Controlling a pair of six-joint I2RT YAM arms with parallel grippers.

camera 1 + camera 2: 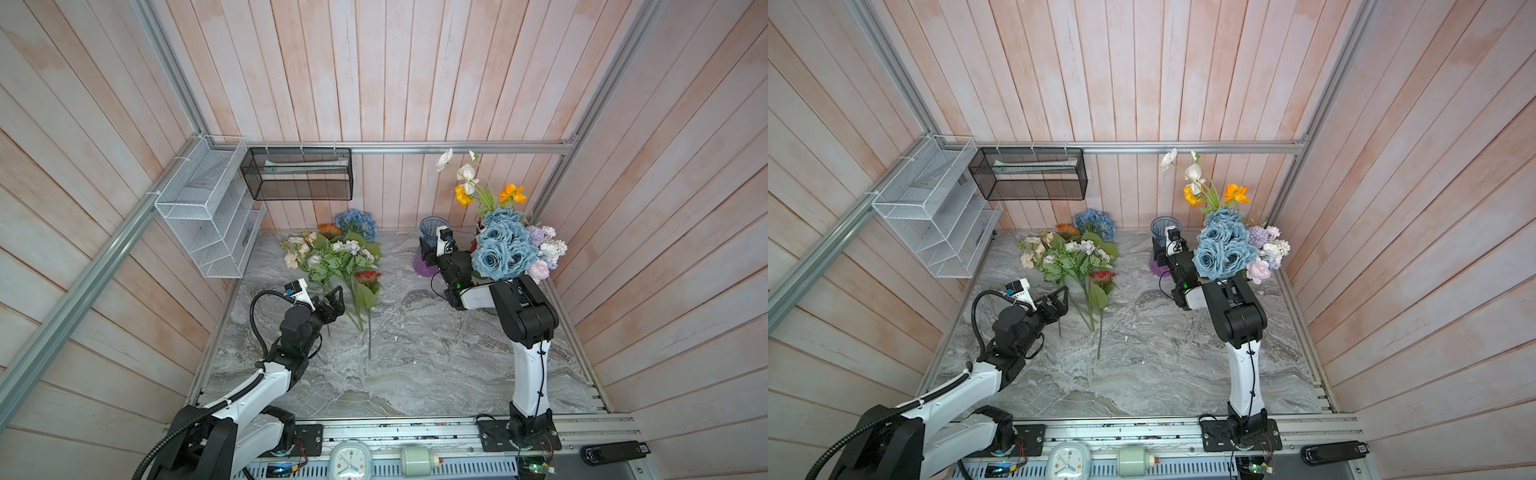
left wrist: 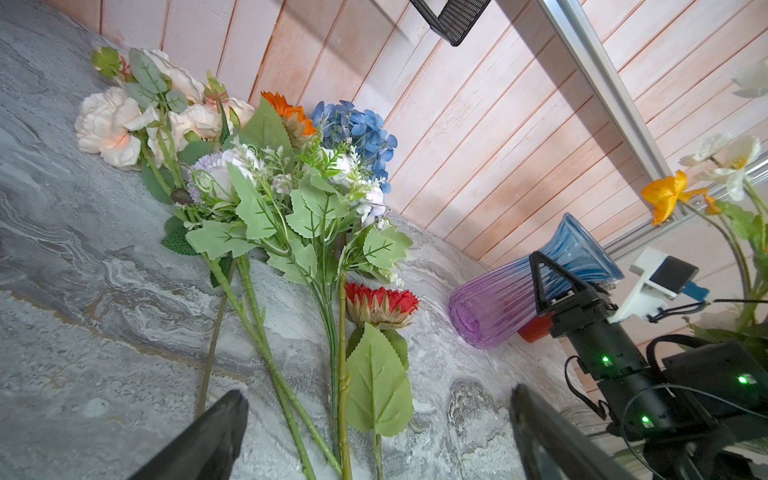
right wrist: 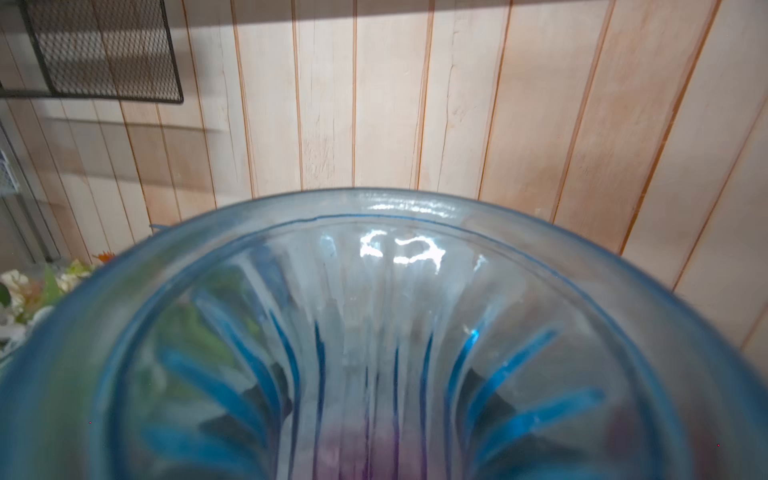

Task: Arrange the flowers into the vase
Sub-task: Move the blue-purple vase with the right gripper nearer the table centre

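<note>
While its jaws stood wide apart and held nothing, the left gripper [image 1: 337,301] hung well above the marble tabletop [image 1: 415,353], at the lower ends of the green stems [image 1: 359,316]. In the left wrist view several of those stems ran between the jaws. Outward from them lay the loose flowers [image 1: 336,257], flat in a fan with heads toward the back wall: a red gerbera [image 2: 380,301] nearest, peach roses [image 1: 297,249] at the far left, a blue hydrangea [image 1: 355,222] farthest back. The right gripper [image 1: 1158,255] was set at the vase [image 1: 430,230], a ribbed glass piece, blue at the rim and purple at the base, with one jaw on either side of its neck. Whether they pressed the glass could not be told. The vase was empty and well apart from the loose flowers. Beside it, dusty-blue roses [image 1: 500,245] and poppies [image 1: 511,193] stood upright, their holder hidden by the arm. Step in hand, by judgement: gripping the vase to move it toward the front middle of the table. The next move called for the right gripper to bring the vase forward.
</note>
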